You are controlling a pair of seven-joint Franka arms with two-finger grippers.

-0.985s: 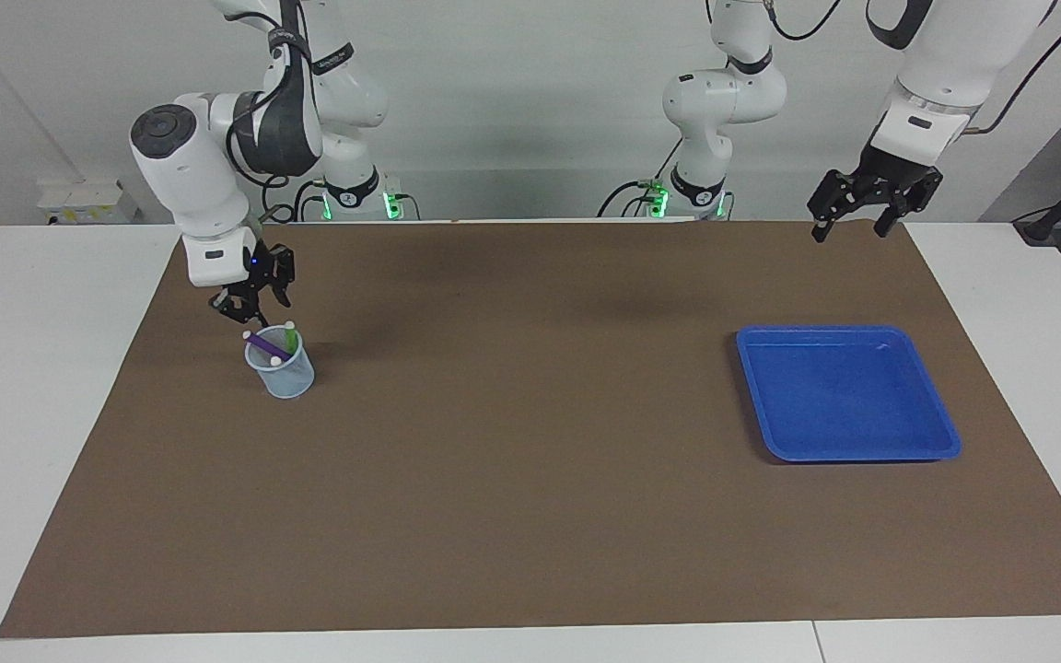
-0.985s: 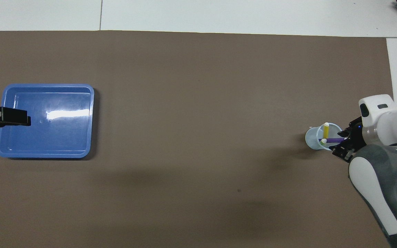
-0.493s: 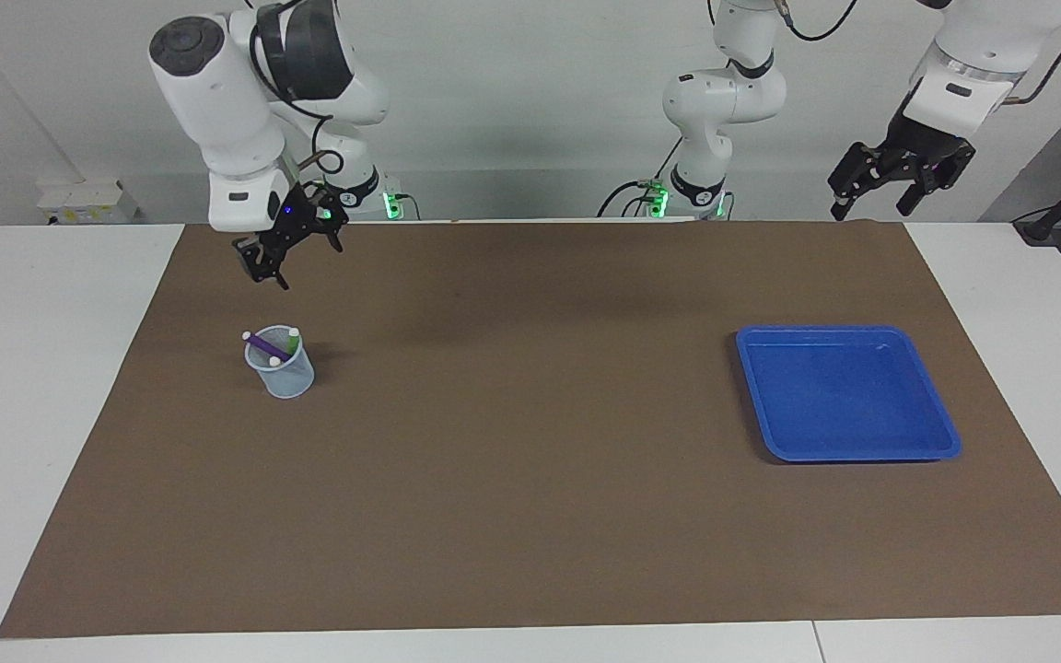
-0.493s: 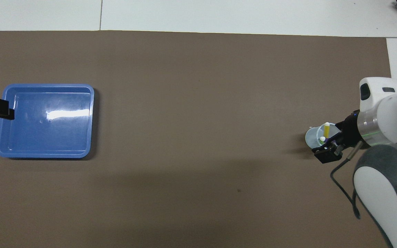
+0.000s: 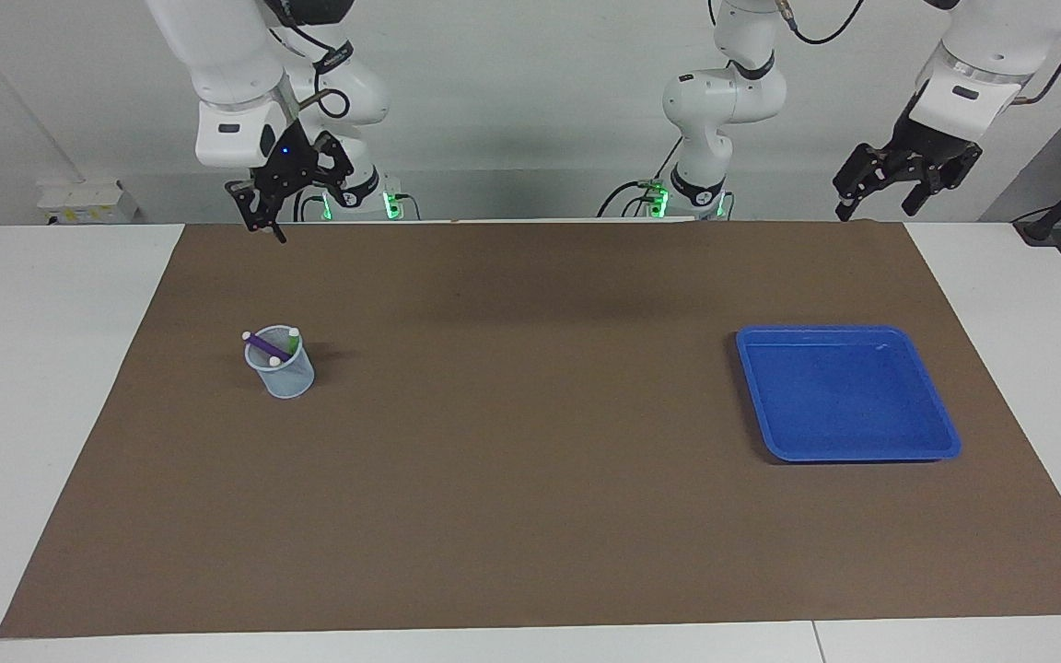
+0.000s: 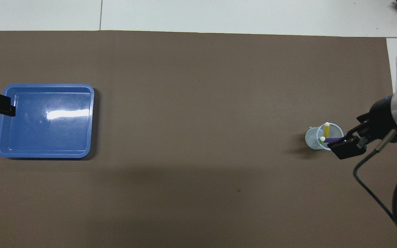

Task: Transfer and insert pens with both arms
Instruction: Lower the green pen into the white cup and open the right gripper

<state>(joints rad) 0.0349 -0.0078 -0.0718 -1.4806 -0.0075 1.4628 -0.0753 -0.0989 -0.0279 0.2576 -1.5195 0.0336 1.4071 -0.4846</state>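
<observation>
Pens (image 5: 270,346) stand in the cup (image 5: 280,373) toward the right arm's end of the tabletop (image 5: 530,516). Right claw (image 5: 260,210) hangs high, spread wide, empty. Left claw (image 5: 899,188) also wide, raised near the tray (image 5: 940,433).

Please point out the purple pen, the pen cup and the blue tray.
purple pen (image 5: 265,345): facing view, mid shaft.
pen cup (image 5: 287,379): facing view, outer wall.
blue tray (image 5: 848,454): facing view, rim.

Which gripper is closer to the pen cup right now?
Right. The right gripper hangs raised, jaws open, at the pen cup's end of the table, over the mat's edge by the robots. The left gripper is up near the blue tray's end.
</observation>
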